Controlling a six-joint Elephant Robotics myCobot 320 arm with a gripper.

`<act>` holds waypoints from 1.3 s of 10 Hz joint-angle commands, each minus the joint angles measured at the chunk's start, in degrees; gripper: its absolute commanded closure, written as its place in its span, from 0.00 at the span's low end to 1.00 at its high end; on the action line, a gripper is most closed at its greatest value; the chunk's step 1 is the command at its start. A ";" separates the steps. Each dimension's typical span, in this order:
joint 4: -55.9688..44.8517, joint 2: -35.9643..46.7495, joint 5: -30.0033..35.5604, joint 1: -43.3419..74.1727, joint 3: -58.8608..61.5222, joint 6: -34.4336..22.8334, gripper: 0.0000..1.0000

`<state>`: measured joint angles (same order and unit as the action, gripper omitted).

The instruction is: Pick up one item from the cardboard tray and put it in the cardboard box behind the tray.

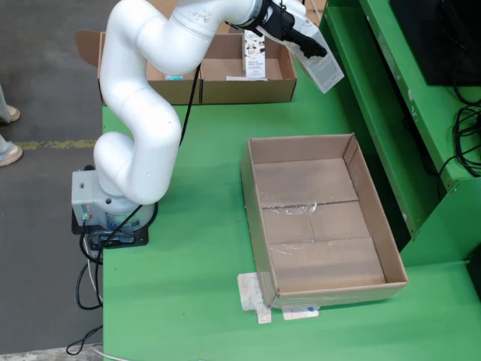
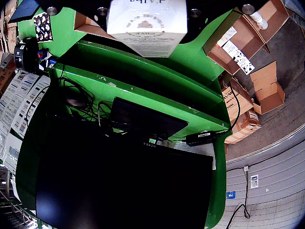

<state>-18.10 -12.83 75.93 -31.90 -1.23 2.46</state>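
Observation:
My gripper point(image 1: 310, 47) is shut on a white printed carton point(image 1: 325, 69), held tilted in the air near the top right of the still view. In the gripper view the same carton point(image 2: 147, 23) fills the top middle, between the dark jaws. The carton hangs to the right of the open cardboard box point(image 1: 279, 84) at the back of the green table, just outside its right wall. Another white carton point(image 1: 255, 54) stands upright inside that box. The big shallow cardboard tray point(image 1: 373, 214) lies in the middle of the table, showing only its taped bottom.
The white arm and its base point(image 1: 105, 207) stand at the table's left edge. A second cardboard box point(image 1: 174, 89) adjoins the first on its left. Green shelving point(image 1: 406, 90) with a dark monitor and cables runs along the right. Paper scraps point(image 1: 255, 295) lie by the tray's near corner.

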 commanded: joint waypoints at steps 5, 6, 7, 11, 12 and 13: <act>0.75 1.56 -0.38 -0.44 1.23 0.20 1.00; 0.75 1.56 -0.38 -0.44 1.23 0.20 1.00; 0.75 1.56 -0.38 -0.44 1.23 0.20 1.00; -0.39 1.72 0.63 -1.80 1.23 0.40 1.00; -0.39 1.72 0.63 -1.80 1.23 0.40 1.00; -1.33 1.23 1.28 -4.88 1.23 1.22 1.00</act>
<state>-19.16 -12.83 76.64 -33.22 -1.23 2.63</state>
